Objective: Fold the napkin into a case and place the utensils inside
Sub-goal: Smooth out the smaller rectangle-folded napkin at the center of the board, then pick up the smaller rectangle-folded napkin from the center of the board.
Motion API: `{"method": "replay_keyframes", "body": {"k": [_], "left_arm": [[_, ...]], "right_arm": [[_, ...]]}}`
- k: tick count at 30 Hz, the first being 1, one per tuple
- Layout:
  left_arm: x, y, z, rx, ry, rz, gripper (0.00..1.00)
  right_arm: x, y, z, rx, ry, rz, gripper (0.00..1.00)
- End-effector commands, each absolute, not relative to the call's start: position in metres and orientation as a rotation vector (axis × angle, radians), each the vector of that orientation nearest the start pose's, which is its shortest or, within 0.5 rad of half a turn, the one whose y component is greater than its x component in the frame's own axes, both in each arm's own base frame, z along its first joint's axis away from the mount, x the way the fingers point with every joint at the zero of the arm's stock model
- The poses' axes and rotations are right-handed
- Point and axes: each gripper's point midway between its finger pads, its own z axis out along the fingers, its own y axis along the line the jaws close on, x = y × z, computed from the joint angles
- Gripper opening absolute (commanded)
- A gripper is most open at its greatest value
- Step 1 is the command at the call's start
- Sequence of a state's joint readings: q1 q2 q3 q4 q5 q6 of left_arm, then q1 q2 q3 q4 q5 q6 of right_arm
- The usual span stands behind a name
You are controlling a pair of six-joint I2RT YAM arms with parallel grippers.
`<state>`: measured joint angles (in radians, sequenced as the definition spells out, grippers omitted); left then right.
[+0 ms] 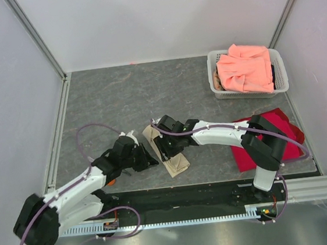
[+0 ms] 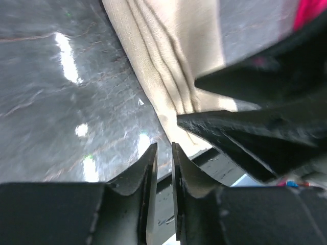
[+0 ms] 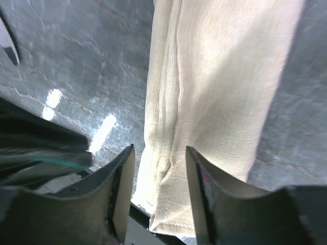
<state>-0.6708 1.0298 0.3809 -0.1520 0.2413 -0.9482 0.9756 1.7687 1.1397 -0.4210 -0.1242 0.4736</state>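
Napkin (image 1: 176, 163) is on the table (image 1: 120, 98), near-centre, just ahead of the arm bases. It is folded into a long narrow beige strip, long axis running roughly 11 to 5 o'clock in the top view. It lies flat; the middle is hidden under the right arm's head and only the two ends show.

Right gripper (image 1: 167, 150) sits directly over the strip's middle. The wrist view shows the jaws released, well apart and pointing down at the cloth. One long folded edge runs through the gap between the fingers (image 3: 122, 194). Can't tell if the tips touch the fabric. Nothing is pinched.

Left gripper (image 1: 151, 160) is at 9 o'clock of the strip's near end, just beside it and low to the table. Its wrist view shows the jaws parted only by a thin slit with nothing in it, just the table and its dark near edge behind. Tips are short of the cloth edge, not on it. Same view shows several stacked fold lines along the strip's long edge, with the right gripper's dark body close at 3 o'clock.

Red cloth (image 1: 244, 155) is at 3 o'clock of the napkin, flat, partly under the right arm, apart from the strip. White basket (image 1: 214, 79) is at 1 o'clock in the far right corner, with a salmon-pink cloth (image 1: 246, 70) heaped in it.
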Motion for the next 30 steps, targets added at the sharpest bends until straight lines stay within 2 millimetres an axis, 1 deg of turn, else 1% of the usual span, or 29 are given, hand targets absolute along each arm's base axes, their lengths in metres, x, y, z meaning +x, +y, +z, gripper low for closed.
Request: {"method": "replay_keyframes", "body": {"k": [1, 2, 3, 5, 6, 10, 12, 15, 19, 21, 22, 24, 26, 27, 28, 30], "left_arm": [[0.158, -0.187, 0.060, -0.239, 2.580, -0.784, 0.25], [0.162, -0.183, 0.067, -0.248, 2.555, -0.766, 0.25], [0.159, -0.177, 0.069, -0.257, 2.561, -0.746, 0.25], [0.166, -0.169, 0.079, -0.299, 2.529, -0.724, 0.24], [0.166, -0.165, 0.083, -0.309, 2.518, -0.717, 0.24], [0.172, -0.157, 0.100, -0.328, 2.448, -0.705, 0.25], [0.175, -0.155, 0.107, -0.322, 2.427, -0.701, 0.26], [0.175, -0.152, 0.113, -0.313, 2.416, -0.694, 0.26], [0.174, -0.150, 0.117, -0.302, 2.406, -0.692, 0.26], [0.174, -0.150, 0.119, -0.305, 2.396, -0.701, 0.26], [0.174, -0.150, 0.120, -0.308, 2.394, -0.707, 0.26], [0.174, -0.152, 0.123, -0.310, 2.384, -0.726, 0.26], [0.174, -0.154, 0.126, -0.303, 2.377, -0.740, 0.26], [0.175, -0.153, 0.128, -0.299, 2.372, -0.738, 0.26], [0.175, -0.154, 0.129, -0.296, 2.371, -0.742, 0.26], [0.174, -0.155, 0.130, -0.290, 2.370, -0.750, 0.26]], "right_arm": [[0.212, 0.357, 0.076, -0.759, 2.571, 0.532, 0.54], [0.216, 0.357, 0.075, -0.763, 2.571, 0.505, 0.56], [0.220, 0.359, 0.074, -0.779, 2.574, 0.477, 0.57], [0.229, 0.361, 0.071, -0.781, 2.572, 0.426, 0.58], [0.234, 0.366, 0.070, -0.785, 2.566, 0.416, 0.59], [0.246, 0.372, 0.062, -0.775, 2.563, 0.354, 0.59], [0.247, 0.374, 0.057, -0.782, 2.571, 0.326, 0.59], [0.245, 0.378, 0.048, -0.789, 2.578, 0.302, 0.60], [0.234, 0.379, 0.034, -0.802, 2.597, 0.255, 0.60], [0.235, 0.376, 0.028, -0.793, 2.596, 0.190, 0.60], [0.232, 0.377, 0.025, -0.797, 2.589, 0.165, 0.59], [0.234, 0.375, 0.023, -0.766, 2.577, 0.093, 0.59], [0.229, 0.377, 0.022, -0.757, 2.565, 0.044, 0.59], [0.231, 0.375, 0.023, -0.744, 2.544, 0.002, 0.59], [0.227, 0.377, 0.024, -0.752, 2.531, -0.020, 0.59], [0.229, 0.376, 0.030, -0.720, 2.494, -0.084, 0.60]]}}
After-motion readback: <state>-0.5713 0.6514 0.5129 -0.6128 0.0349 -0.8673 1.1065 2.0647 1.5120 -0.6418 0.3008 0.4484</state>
